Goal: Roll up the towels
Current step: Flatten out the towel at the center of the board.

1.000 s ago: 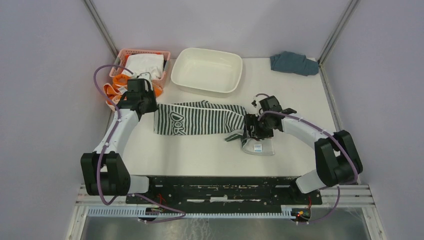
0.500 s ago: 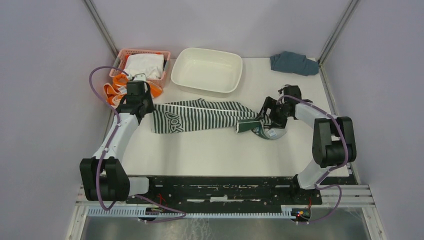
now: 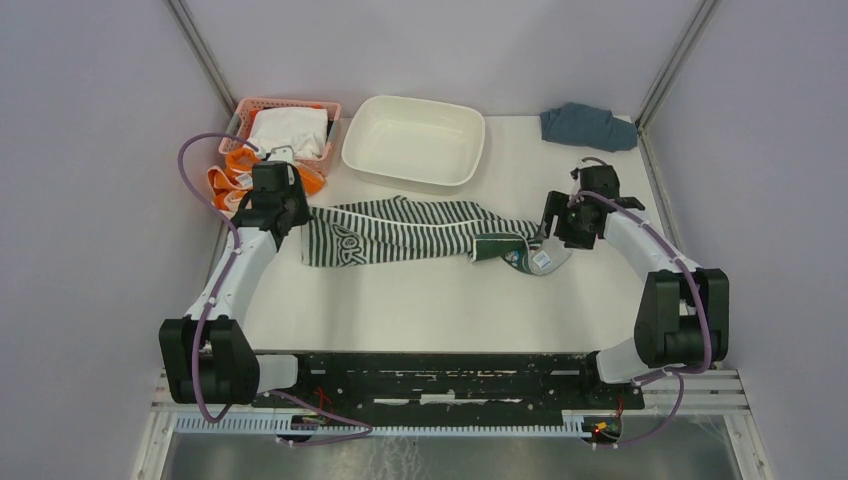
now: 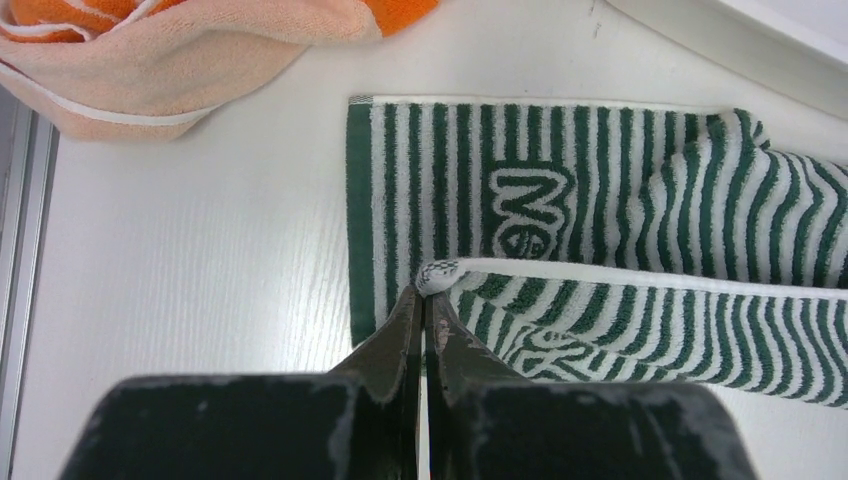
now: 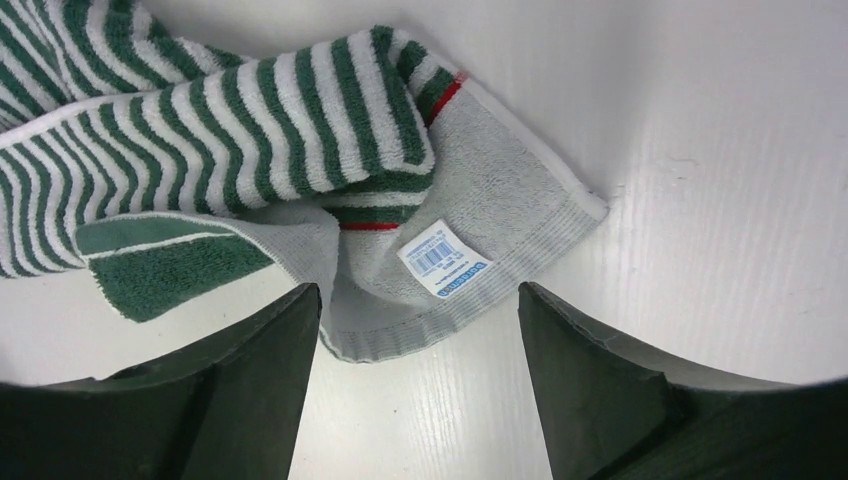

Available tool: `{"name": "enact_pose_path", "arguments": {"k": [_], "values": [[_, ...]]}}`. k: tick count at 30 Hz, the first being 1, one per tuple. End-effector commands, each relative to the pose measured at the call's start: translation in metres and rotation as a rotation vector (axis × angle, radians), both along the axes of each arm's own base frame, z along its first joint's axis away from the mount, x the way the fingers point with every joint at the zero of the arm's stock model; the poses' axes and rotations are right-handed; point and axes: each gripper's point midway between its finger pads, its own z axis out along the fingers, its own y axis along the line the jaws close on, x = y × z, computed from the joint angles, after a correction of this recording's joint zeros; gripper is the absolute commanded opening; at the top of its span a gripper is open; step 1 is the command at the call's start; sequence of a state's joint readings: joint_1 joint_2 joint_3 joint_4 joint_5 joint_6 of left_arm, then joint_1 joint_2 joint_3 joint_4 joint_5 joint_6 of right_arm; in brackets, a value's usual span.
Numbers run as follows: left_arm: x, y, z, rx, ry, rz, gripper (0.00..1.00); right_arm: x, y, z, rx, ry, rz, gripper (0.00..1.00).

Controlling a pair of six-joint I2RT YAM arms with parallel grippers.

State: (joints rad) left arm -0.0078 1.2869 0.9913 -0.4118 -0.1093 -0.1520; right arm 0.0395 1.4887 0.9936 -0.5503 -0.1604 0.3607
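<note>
The striped towel [image 3: 410, 232] lies stretched out across the middle of the table [image 3: 400, 300], long way going L to R. The L pincer [image 4: 425, 305] is squeezed tight on the towel's white edge at the L end. That bit is lifted & folded over on top of the stripes.

The R pincer [image 5: 415, 300] is spread wide & holds nothing. The towel's R end lies on the table right in front of it, btw its two fingers. That end is a bit crumpled, grey back side up, w/ a small white tag [image 5: 445, 262].

The orange towel [image 3: 228, 180] is bunched up at the far L edge of the table, right beside a pink basket [image 3: 285, 101] w/ a white cloth [image 3: 288, 128] in it. A white tub [image 3: 410, 140] sits behind the striped towel. A blue-grey cloth [image 3: 588, 126] lies in the far R corner.
</note>
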Motion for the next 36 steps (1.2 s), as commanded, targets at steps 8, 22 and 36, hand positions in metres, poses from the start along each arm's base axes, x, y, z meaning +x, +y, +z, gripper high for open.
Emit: {"name": "enact_pose_path", "arguments": {"k": [8, 22, 36], "values": [[0.009, 0.002, 0.021, -0.02, -0.082, 0.038, 0.03, 0.002, -0.018, -0.014, -0.204, 0.05, 0.014, 0.86], [0.009, 0.001, 0.022, -0.023, -0.092, 0.034, 0.03, 0.014, -0.052, -0.042, -0.228, 0.114, -0.069, 0.64], [0.012, 0.001, 0.022, -0.026, -0.091, 0.038, 0.03, 0.012, -0.05, -0.074, -0.154, 0.226, -0.044, 0.45]]}}
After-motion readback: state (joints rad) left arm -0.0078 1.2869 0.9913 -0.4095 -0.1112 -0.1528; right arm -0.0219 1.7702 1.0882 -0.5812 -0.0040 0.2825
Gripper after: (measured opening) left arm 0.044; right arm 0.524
